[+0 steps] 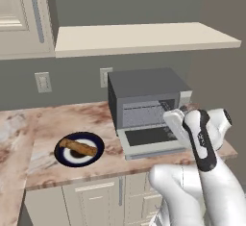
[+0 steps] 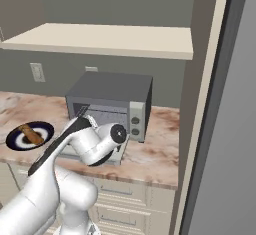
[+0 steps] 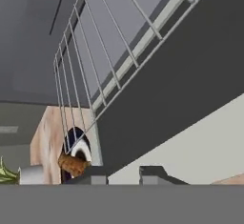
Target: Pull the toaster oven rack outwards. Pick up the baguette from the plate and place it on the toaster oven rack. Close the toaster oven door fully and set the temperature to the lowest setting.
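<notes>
Fingers (image 3: 123, 174) held apart sit at the front edge of the toaster oven rack (image 3: 102, 61); whether they pinch its wire cannot be told. On the left of the marble bench (image 1: 43, 124), the baguette (image 1: 78, 147) lies across the plate (image 1: 62, 156), well apart from the toaster oven (image 1: 144, 88). Further right, the toaster oven door (image 1: 149, 138) hangs open and flat in front of the cavity, with the rack inside. On the oven's right side is the knob panel (image 2: 136, 116).

Glossy white rounded arm (image 1: 192, 182), dark joint bands, small dark fingers (image 3: 152, 174)
</notes>
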